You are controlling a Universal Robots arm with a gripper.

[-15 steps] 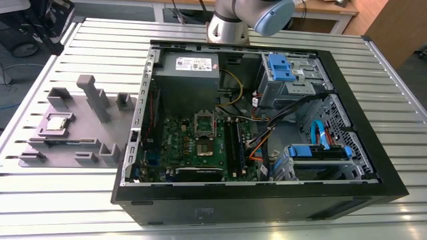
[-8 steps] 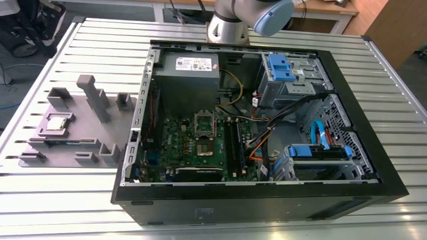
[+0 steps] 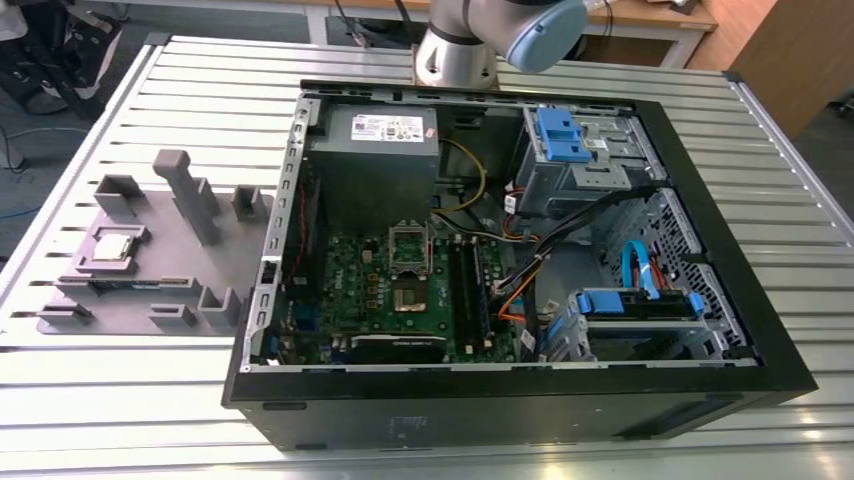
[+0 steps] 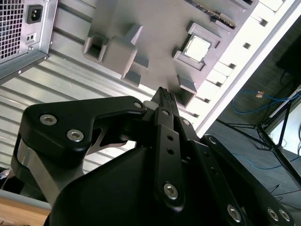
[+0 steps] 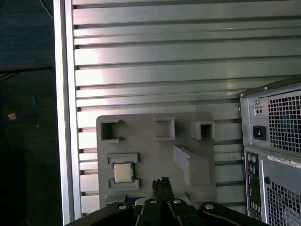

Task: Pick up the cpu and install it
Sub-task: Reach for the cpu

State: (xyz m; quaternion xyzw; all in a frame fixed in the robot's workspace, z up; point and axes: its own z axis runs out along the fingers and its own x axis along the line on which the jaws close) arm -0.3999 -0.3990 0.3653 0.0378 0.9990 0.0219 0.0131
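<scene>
Slatted metal surface (image 3: 200,80) carries a grey fixture (image 3: 174,265) at the exterior view's left of the open case (image 3: 534,395), the cpu (image 3: 114,245) flat in its square pocket, while the gripper (image 4: 163,90) hangs above, fingers (image 4: 167,106) closed and empty; a clean pick likely needs them opened, centred squarely, gripping its edges.

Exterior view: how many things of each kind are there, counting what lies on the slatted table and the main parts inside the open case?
cpu: 1
grey fixture plate: 1
open computer case: 1
green motherboard: 1
power supply: 1
Total: 5
</scene>
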